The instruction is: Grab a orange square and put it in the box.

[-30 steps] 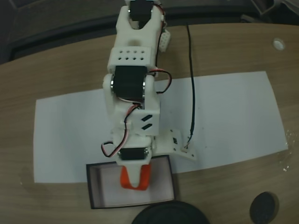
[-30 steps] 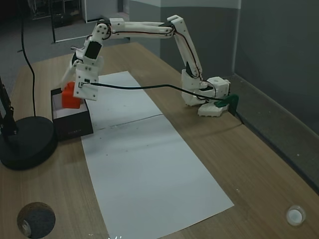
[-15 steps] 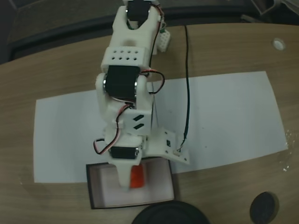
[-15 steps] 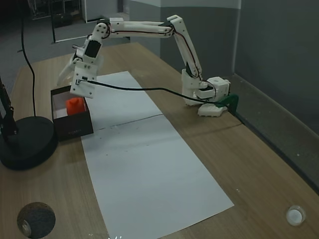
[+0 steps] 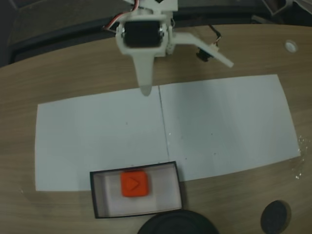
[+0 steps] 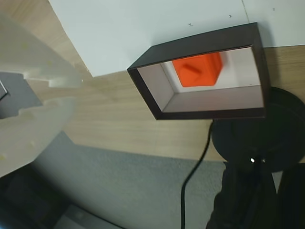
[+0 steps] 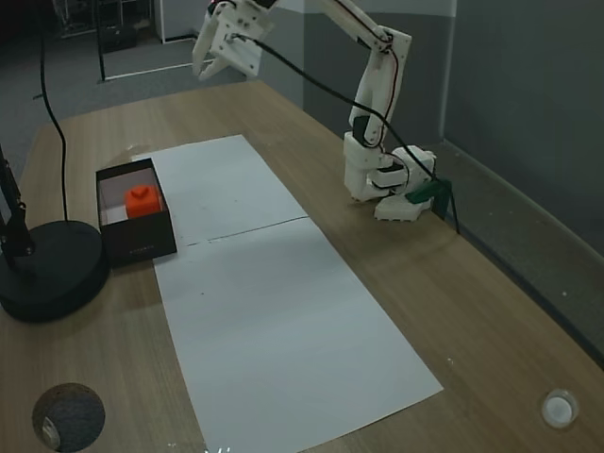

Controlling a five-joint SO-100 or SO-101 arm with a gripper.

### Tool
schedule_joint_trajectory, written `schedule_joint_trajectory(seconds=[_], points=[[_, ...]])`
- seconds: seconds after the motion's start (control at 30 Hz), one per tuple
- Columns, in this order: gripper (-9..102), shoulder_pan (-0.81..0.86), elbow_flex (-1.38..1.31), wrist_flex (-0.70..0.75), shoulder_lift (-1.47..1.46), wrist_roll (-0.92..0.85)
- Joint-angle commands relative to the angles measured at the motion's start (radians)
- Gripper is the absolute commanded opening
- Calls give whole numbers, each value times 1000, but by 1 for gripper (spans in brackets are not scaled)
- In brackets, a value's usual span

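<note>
— Up and away goes the gripper, lifted clear of the box since a moment ago!
— Jaws?
— Parted, holding nothing, high over the paper.
— And the square?
— Down inside the box, well apart from the gripper, triangle up, near the lamp base.

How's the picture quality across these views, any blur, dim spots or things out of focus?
Wrist view: the gripper is a pale, out-of-focus mass at left, while the box and orange square are sharp. Both fixed views are soft and dim, though the orange square reads clearly.
</note>
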Motion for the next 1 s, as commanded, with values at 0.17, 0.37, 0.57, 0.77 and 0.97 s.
schedule_joint_trajectory(seconds=[0.17, 0.37, 0.57, 0.77, 0.97], points=[[0, -156, 135, 84, 500, 46], [0, -146, 460, 5, 857, 48], [0, -146, 729, -61, 1227, 40], [0, -147, 887, -61, 1439, 38], [0, -146, 969, -80, 1534, 37]])
